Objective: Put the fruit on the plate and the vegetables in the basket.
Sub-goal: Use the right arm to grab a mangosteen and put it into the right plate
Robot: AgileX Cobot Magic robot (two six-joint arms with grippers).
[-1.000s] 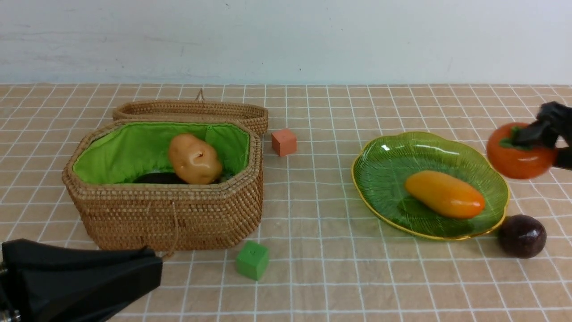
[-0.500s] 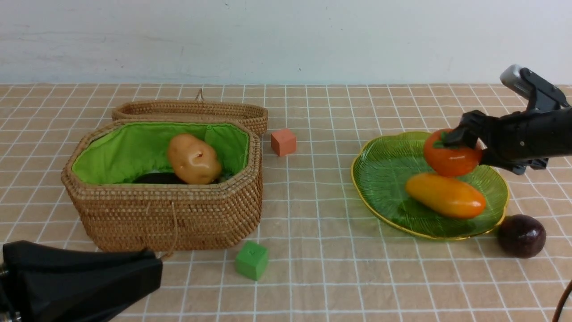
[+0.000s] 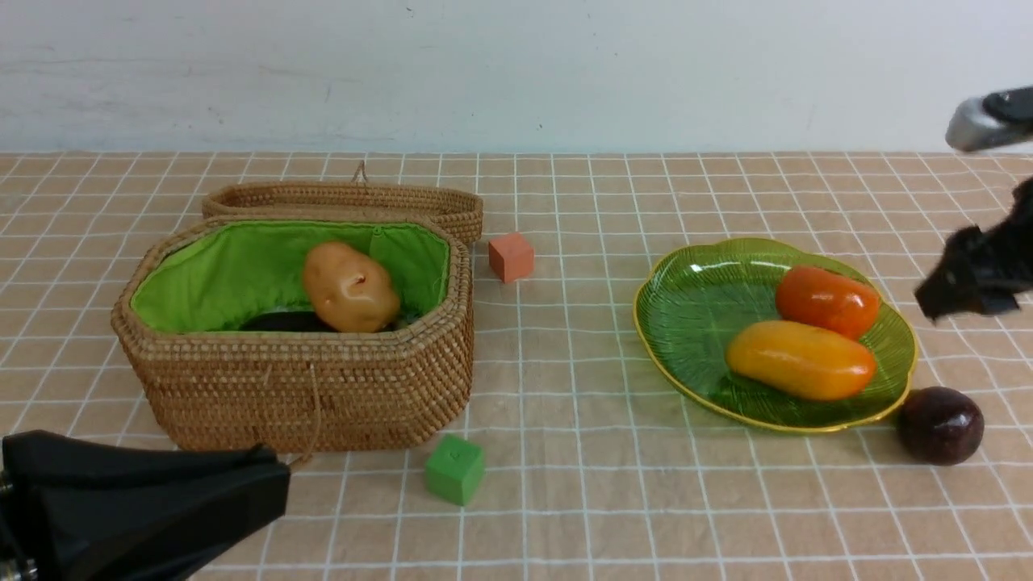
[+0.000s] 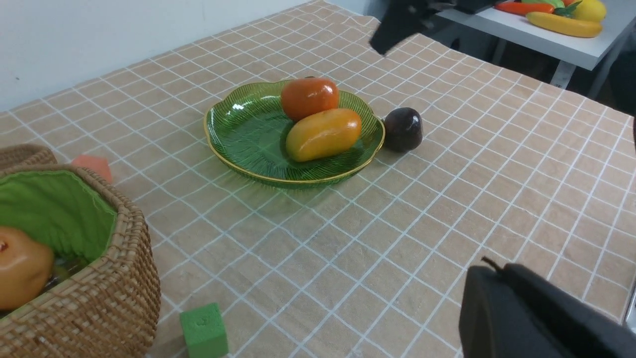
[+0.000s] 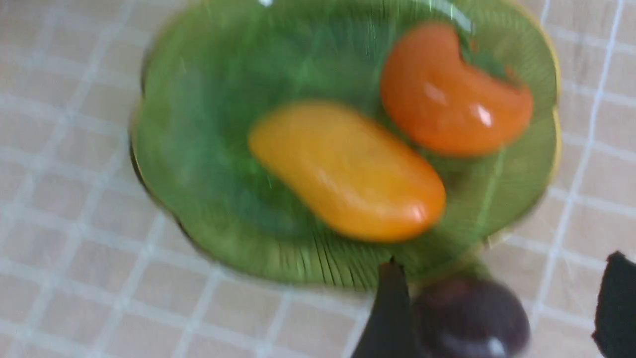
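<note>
The green plate [image 3: 694,315] holds the yellow-orange mango [image 3: 800,360] and, touching it on the far side, the orange persimmon [image 3: 827,300]. A dark purple ball [image 3: 940,424] sits on the cloth against the plate's right rim. My right gripper [image 3: 968,278] hovers open and empty to the right of the plate. In the right wrist view its gripper [image 5: 503,261] frames the purple ball [image 5: 469,318] below. The basket [image 3: 299,387] holds the tan potato [image 3: 351,286] and a dark eggplant [image 3: 286,321]. My left gripper [image 4: 489,271] is shut and empty, at the near left.
The wicker lid [image 3: 347,198] lies open behind the basket. An orange cube [image 3: 511,257] sits to the right of the lid, and a green cube [image 3: 455,470] lies in front of the basket. In the left wrist view a grey side table [image 4: 546,30] carries more toy produce.
My right gripper carried the persimmon leftward over the plate, let it go beside the mango, then drew back to the right. The left arm stayed still.
</note>
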